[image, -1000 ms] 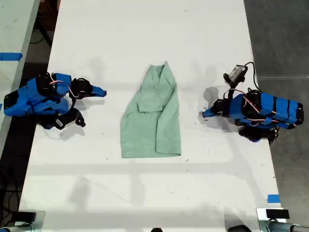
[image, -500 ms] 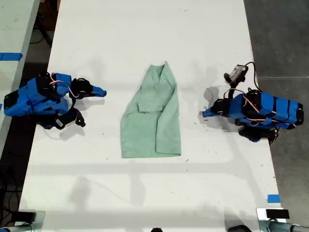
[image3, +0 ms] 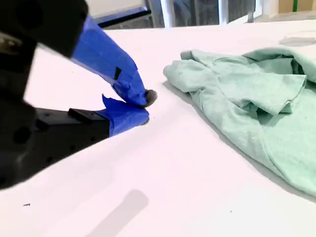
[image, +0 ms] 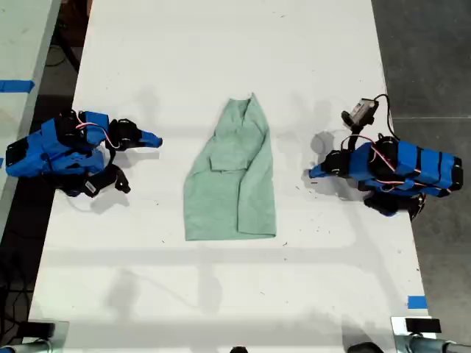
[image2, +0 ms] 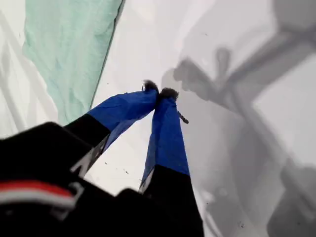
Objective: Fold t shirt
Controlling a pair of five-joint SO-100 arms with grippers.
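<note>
The t shirt (image: 232, 175) is laid mid-table (image: 221, 44), already gathered lengthwise, its narrow end toward the exterior view's top and its wide hem toward the bottom. The cloth is judged light, limp and prone to bunching, so it is best pinched at a hem corner or along a doubled edge, with both layers taken. My first gripper (image2: 159, 92) is held beside the cloth with its tips pressed together on nothing. My second gripper (image3: 144, 106) is likewise closed and empty, near the narrow end without touching it.

A white table (image: 221, 44) stands on dark grey floor (image: 427, 59).
</note>
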